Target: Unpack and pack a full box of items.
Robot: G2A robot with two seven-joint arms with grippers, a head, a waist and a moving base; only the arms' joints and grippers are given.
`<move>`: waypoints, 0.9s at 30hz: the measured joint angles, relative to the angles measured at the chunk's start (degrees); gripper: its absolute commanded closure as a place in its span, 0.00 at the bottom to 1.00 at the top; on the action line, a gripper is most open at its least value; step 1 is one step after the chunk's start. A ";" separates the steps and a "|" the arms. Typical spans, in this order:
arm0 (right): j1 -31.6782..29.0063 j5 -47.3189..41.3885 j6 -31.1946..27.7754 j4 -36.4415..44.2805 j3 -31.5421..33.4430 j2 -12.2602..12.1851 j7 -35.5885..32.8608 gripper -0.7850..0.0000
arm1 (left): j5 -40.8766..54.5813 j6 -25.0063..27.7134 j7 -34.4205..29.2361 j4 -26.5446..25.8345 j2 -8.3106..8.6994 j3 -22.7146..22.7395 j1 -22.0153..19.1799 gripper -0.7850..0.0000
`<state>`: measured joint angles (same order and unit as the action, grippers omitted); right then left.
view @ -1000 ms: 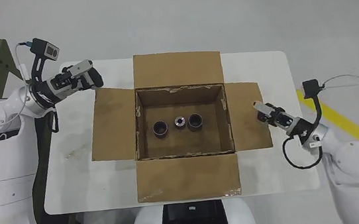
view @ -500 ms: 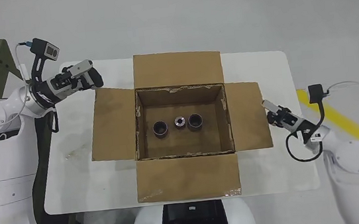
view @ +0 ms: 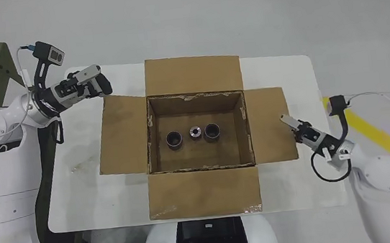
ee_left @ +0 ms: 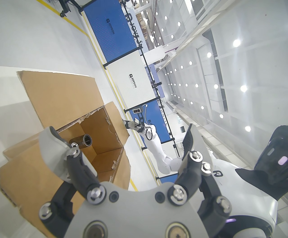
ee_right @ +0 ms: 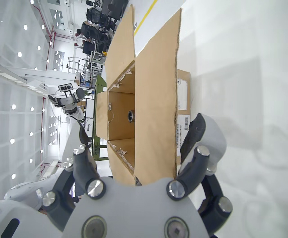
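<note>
Left gripper (view: 102, 83): wide open. It holds nothing and touches nothing. It hangs over the far left corner of the table (view: 284, 75), apart from the box (view: 191, 75).
Right gripper (view: 284, 119): wide open, with nothing in it. It is over the outer edge of the right flap (view: 268, 142), near the table's right edge. I cannot tell if it touches the flap.
Fingers (ee_right: 213, 133): curved grey shells with dark pads on the inside.
Box: brown cardboard, in the middle of the table. All four flaps are folded out flat. The rim is rough and torn.
First tube (view: 174, 138): dark, short and round, on the box floor.
Silver part (view: 195, 131): small, round and shiny, just beside the first tube.
Second tube (view: 212, 130): dark and round, just on the other side of the silver part.
Table: white and smooth, with round corners.
Change: half a second ago the right gripper was a bit off the flap. Now it is back over the flap's edge. The left gripper, the box and the three things inside have stayed put.
</note>
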<state>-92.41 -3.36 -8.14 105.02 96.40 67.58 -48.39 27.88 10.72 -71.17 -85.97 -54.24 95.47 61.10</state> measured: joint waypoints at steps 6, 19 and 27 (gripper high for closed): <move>-0.63 -1.59 -1.35 3.38 1.41 -0.41 -0.70 0.00 | 0.00 0.00 0.00 0.00 0.00 0.00 0.00 0.00; 0.43 -2.12 -2.52 9.92 -1.30 -0.98 -2.25 0.00 | 0.00 0.00 0.00 0.00 0.00 0.00 0.00 0.00; 2.93 1.85 -0.96 13.15 -6.03 -1.33 -3.77 0.00 | 0.00 0.00 0.00 0.00 0.00 0.00 0.00 0.00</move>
<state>-89.47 -1.51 -9.10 118.17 90.38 66.25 -52.15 27.88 10.72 -71.17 -85.97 -54.24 95.47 61.10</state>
